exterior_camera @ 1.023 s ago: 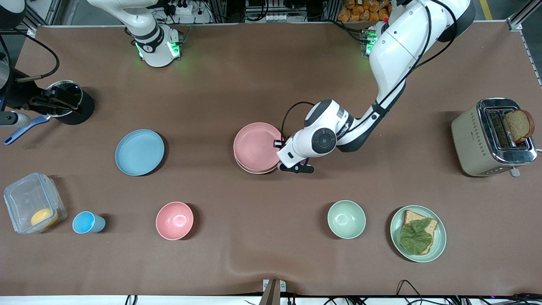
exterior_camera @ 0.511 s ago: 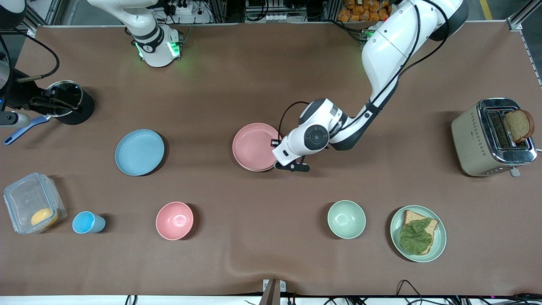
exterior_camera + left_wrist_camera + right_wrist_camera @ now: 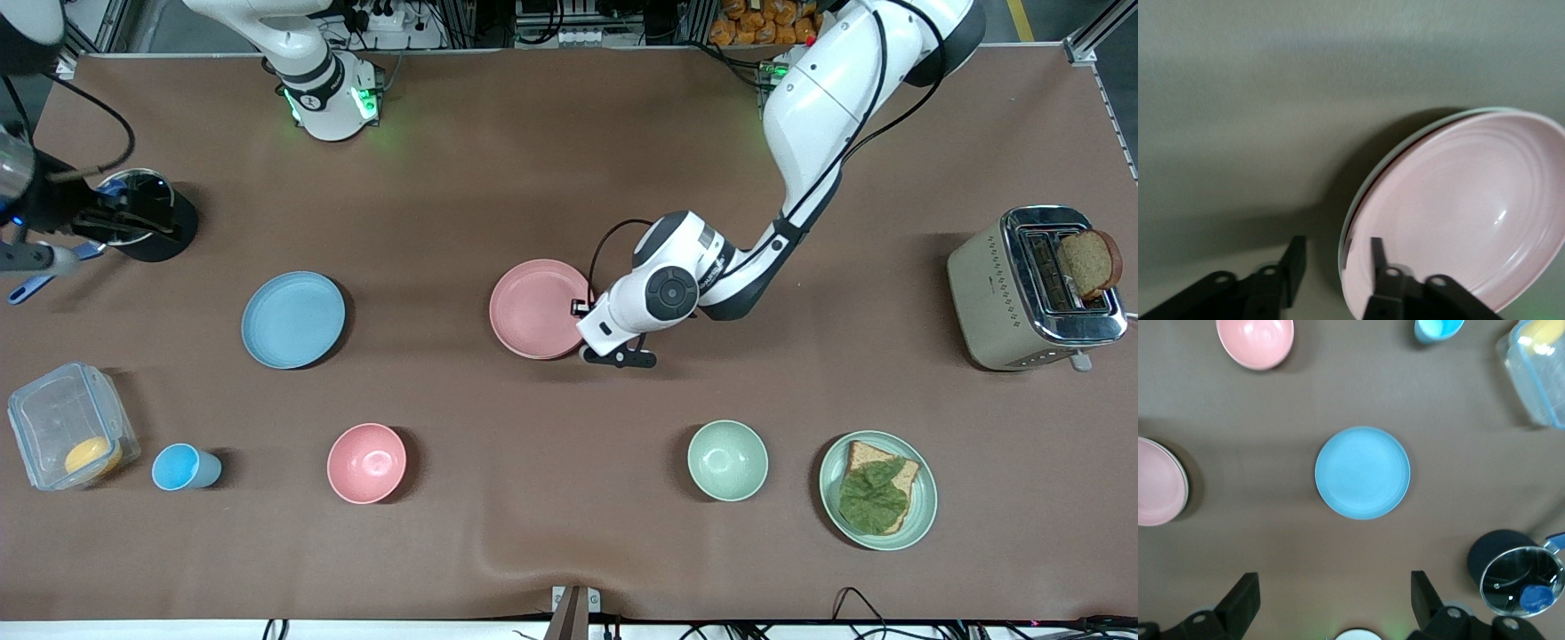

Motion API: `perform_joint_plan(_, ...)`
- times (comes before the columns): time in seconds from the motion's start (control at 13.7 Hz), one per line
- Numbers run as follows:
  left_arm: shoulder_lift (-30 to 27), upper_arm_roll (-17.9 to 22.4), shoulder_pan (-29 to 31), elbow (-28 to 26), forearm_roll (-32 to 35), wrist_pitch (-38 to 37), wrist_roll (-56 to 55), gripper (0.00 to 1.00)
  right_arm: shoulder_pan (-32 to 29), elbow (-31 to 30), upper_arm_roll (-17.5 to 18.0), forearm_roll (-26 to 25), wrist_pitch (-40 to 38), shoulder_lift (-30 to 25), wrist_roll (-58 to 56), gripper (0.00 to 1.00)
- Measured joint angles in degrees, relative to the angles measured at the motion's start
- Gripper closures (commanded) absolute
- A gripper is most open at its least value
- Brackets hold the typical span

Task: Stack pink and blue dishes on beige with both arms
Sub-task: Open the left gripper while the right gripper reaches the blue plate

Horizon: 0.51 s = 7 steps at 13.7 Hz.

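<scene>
The pale pink plate (image 3: 536, 308) lies on the beige plate (image 3: 1418, 134) at the middle of the table; only a thin pale rim of the beige one shows under it. My left gripper (image 3: 605, 356) is low at the pink plate's edge toward the left arm's end. Its fingers (image 3: 1377, 257) stand open astride the rim, one over the plate and one outside it. The light blue plate (image 3: 293, 319) lies alone toward the right arm's end. My right gripper (image 3: 1333, 580) hangs high over the table near the blue plate (image 3: 1362, 473), wide open and holding nothing.
Nearer the camera stand a blue cup (image 3: 182, 467), a deep pink bowl (image 3: 366, 462), a green bowl (image 3: 727, 460) and a green plate with toast (image 3: 878, 490). A toaster (image 3: 1031, 289) is at the left arm's end; a clear container (image 3: 67, 427) and a black pot (image 3: 147, 218) at the right arm's.
The pink plate shifted slightly and settled squarely on the beige one, which showed more beneath it before. The left hand moved a little with it. The blue plate stayed put.
</scene>
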Motion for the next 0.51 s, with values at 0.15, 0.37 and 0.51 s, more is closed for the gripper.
perform_joint_plan(0.15, -0.8, 0.0, 0.3, 2.0, 0.0, 0.0, 0.0, 0.0, 0.0, -2.3, 0.0, 0.0, 1.3, 3.6, 0.0, 0.0)
perform_joint_plan(0.37, -7.0, 0.0, 2.6, 4.0, 0.0, -3.3, 0.0, 0.0, 0.0, -6.8, -0.1, -0.1, 9.6, 8.9, 0.0, 0.0)
perform_joint_plan(0.51, -14.2, 0.2, 7.0, 4.3, 0.0, -8.8, 1.0, 0.0, 0.0, -10.6, -0.1, -0.5, 14.1, 10.0, -0.5, 0.0)
